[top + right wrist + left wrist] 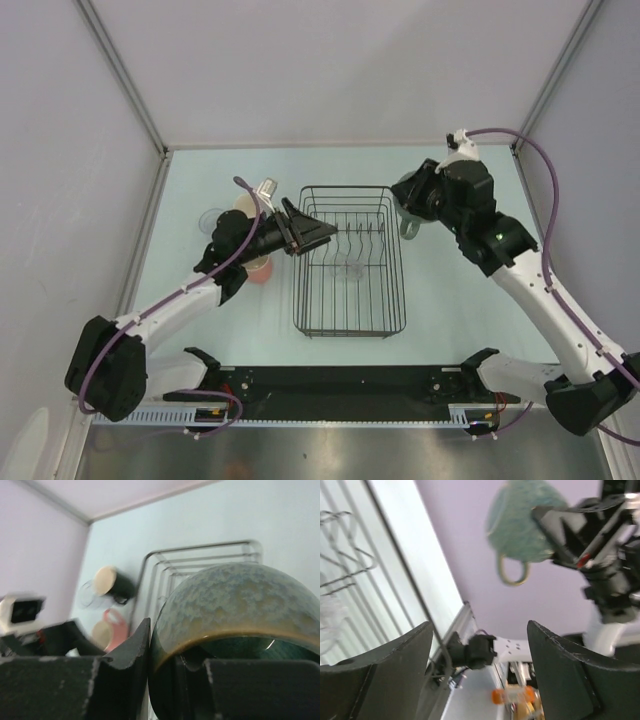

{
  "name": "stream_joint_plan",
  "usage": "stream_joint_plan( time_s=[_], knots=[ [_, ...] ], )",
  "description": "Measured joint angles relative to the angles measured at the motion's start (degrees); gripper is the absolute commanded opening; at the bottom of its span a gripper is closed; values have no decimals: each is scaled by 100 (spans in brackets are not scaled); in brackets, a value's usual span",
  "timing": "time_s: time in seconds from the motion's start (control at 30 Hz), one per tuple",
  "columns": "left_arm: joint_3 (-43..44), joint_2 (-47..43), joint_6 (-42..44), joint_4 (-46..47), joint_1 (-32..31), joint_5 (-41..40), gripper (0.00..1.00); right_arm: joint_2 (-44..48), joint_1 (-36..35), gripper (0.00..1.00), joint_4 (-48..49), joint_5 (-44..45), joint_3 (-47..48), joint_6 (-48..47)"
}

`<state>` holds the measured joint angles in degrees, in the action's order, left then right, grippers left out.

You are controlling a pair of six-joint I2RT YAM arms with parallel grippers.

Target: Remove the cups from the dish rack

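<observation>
Right gripper is clamped on the sage-green mug. The right wrist view shows one finger outside the wall and the other apparently inside the rim. The mug is in the air just off the far-right corner of the dish rack, outside the wire, with its handle loop pointing toward the near side in the top view. Left gripper has its jaws spread wide and nothing between them. It sits over the rack's left rim near the far-left corner, pointing right across the basket; can't tell its height above the wires. One clear glass is inside the rack near the middle; can't tell if it's upright. On the table left of the rack are a dark pale-rimmed cup, a clear tumbler just beside it, and a salmon-pink cup nearer the bases, partly under the left arm.
</observation>
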<state>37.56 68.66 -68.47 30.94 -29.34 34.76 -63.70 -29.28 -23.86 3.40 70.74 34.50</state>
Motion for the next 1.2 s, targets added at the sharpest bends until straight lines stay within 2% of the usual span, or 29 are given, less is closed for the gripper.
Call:
stream_joint_plan(
  time_s=[0.17,0.27,0.43,0.53,0.67,0.9,1.2],
  knots=[
    [83,-422,560,-1403,79,-743,78,-807,55,0,-901,1587,1012,-579],
    [494,-437,1019,-2549,72,-1174,78,-1460,223,0,-1305,2140,1338,-765],
    [1517,-426,1731,-4450,72,-1799,77,-2693,883,0,-1676,2251,1805,-807],
    [2033,-439,2065,-5219,72,-1996,77,-3274,1322,0,-1805,2138,2122,-752],
    [2166,-660,2365,-5880,72,-2280,77,-3971,1790,0,-1845,1921,2629,-669],
    [2118,-1016,2603,-6443,72,-2538,77,-5322,2081,0,-1823,1574,3670,-621],
    [1993,-944,2682,-6638,72,-2603,76,-6457,2194,0,-1895,1163,3956,-433]
  ],
)
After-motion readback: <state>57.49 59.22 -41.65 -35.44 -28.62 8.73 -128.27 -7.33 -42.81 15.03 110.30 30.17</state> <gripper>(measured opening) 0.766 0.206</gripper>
